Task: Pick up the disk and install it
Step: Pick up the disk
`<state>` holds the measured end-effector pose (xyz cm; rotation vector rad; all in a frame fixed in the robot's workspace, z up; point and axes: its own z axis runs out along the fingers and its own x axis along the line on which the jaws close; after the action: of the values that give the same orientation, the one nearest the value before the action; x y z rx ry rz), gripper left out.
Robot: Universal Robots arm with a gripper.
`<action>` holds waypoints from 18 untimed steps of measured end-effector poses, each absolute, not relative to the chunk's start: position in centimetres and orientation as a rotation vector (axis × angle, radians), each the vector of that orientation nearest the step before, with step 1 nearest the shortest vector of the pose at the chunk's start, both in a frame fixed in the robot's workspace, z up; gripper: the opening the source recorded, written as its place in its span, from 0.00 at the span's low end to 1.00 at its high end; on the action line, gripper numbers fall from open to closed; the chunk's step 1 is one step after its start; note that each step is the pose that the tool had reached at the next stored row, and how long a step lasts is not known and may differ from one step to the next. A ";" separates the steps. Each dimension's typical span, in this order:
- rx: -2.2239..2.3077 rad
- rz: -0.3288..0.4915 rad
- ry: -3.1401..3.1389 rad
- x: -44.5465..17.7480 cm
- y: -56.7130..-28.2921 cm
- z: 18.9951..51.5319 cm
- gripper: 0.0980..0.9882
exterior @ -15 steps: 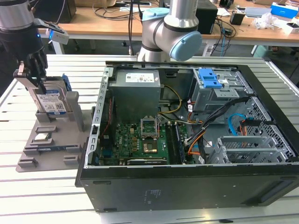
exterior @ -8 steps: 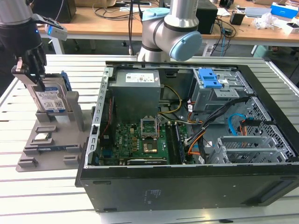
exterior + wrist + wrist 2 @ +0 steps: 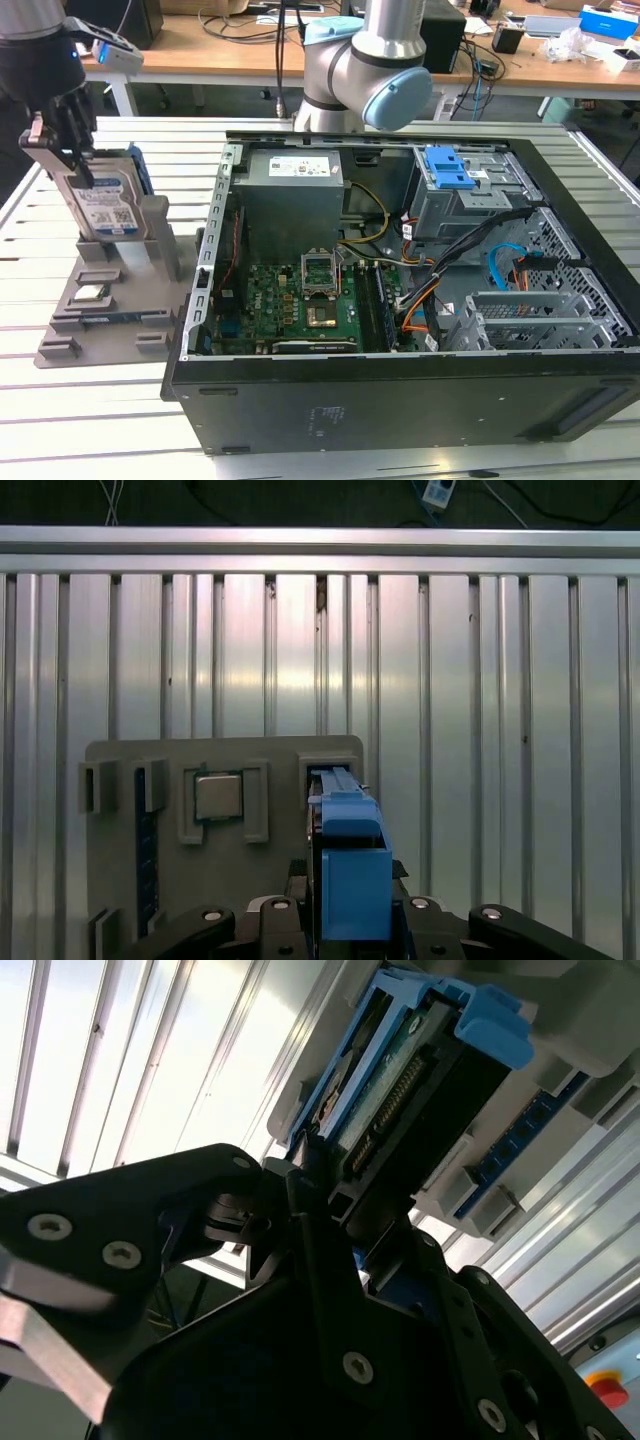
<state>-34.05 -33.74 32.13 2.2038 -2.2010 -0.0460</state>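
The disk (image 3: 105,205) stands on edge in a slot of the grey stand (image 3: 120,300) at the exterior view's left, its blue-and-white label facing the camera and a blue frame round its edges. My black gripper (image 3: 62,150) comes down on its upper end, shut on it. In the first wrist view the disk's blue frame (image 3: 352,870) sits between the fingers (image 3: 270,910), over the grey stand (image 3: 120,770). The second wrist view has the disk's connector end (image 3: 400,1090) clamped against a black finger (image 3: 310,1200).
An open black computer case (image 3: 400,400) fills the middle and the exterior view's right, with a motherboard (image 3: 300,300) and a drive bay with a blue latch (image 3: 455,170). A small silver chip (image 3: 90,293) lies on the stand. The arm's base (image 3: 360,70) stands behind the case on the slatted metal table (image 3: 90,420).
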 end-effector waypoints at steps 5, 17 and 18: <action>2.204 -0.046 -2.201 -34.1 -33.7 32.8 0.30; 2.204 -0.046 -2.201 -34.0 -33.7 34.0 0.30; 2.204 -0.046 -2.201 -34.0 -33.7 34.1 0.30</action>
<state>-34.05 -33.71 34.12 2.2038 -2.2010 -0.0460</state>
